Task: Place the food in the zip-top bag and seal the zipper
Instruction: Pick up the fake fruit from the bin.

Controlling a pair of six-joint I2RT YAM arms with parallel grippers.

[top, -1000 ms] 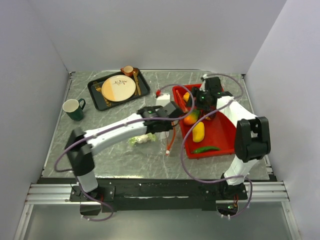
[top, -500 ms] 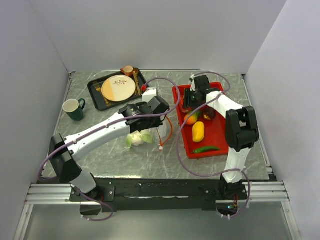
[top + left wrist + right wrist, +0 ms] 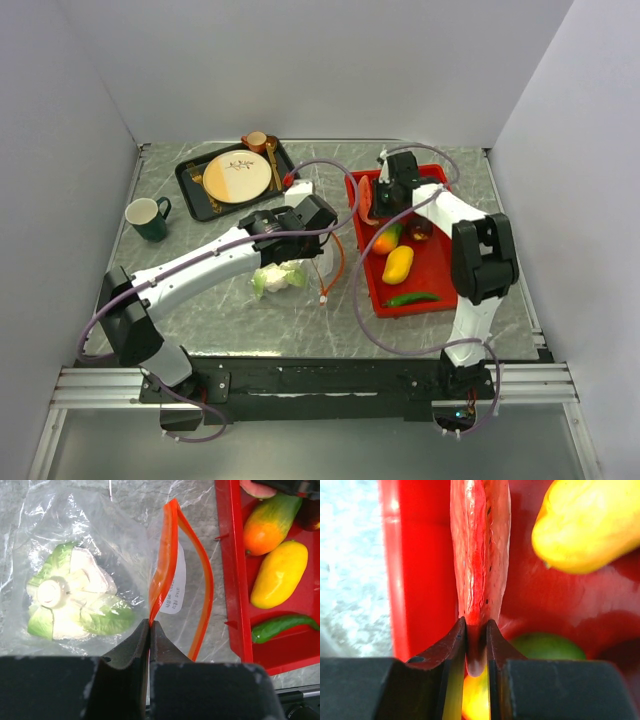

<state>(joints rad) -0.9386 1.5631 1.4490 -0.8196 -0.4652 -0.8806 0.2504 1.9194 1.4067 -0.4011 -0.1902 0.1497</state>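
Laboratory robot cell, as I see it through the overhead camera. Landmark: the red tray point(image 3: 425, 285). Plain white panels point(image 3: 320, 70) rise behind the tray and on both sides of it, boxing in a marble-patterned tabletop point(image 3: 290, 325). On the near side of the tray, an aluminium rail point(image 3: 100, 385) carries the bases of my left arm point(image 3: 200, 270) and right arm point(image 3: 480, 260). Purple cables point(image 3: 322, 160) loop just left of the tray. The tray holds toy food, e.g. a yellow mango point(image 3: 398, 265). Well to its left stand a black tray point(image 3: 285, 170) with a plate point(image 3: 237, 176), and a green mug point(image 3: 148, 218).
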